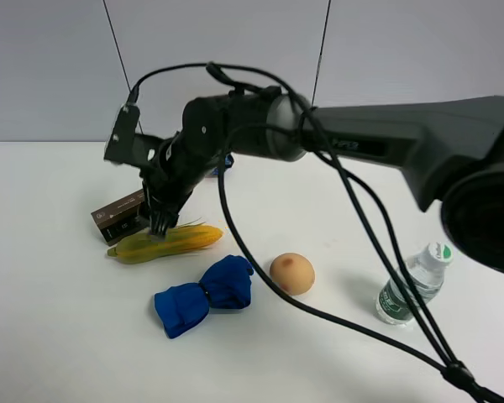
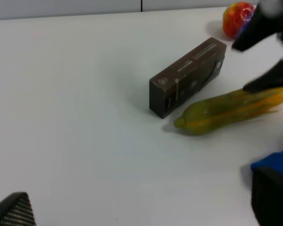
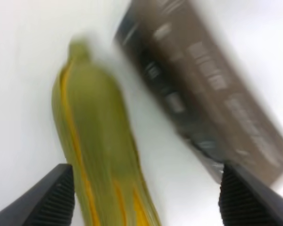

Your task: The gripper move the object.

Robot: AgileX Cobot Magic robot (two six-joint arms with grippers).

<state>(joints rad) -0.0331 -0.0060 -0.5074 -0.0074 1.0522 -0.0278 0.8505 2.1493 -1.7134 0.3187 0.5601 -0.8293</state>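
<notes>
Off to the left, black left gripper (image 2: 140, 207): parted wide, nothing in it, idle over bare white table (image 1: 59, 336).

Then a dark brown rectangular box (image 1: 120, 217), flat on the table. Just beside it on the camera side, the ear of corn with green husk and yellow kernels (image 1: 164, 243), also flat on the table, husk tip pointing left.

Right over the corn's middle, the black two-fingered right gripper (image 1: 161, 223) on a thick grey arm reaching across from the right. Spread apart, clasping nothing, corn lying between the fingers, the box close by one of them.

Judged an approach, grasp not yet made. Next: settle astride the corn, avoid the box, then close.

Further right, a knotted blue cloth bundle (image 1: 203, 295), a round tan ball (image 1: 292, 273) and a clear plastic water bottle (image 1: 410, 287), all apart from the work.
</notes>
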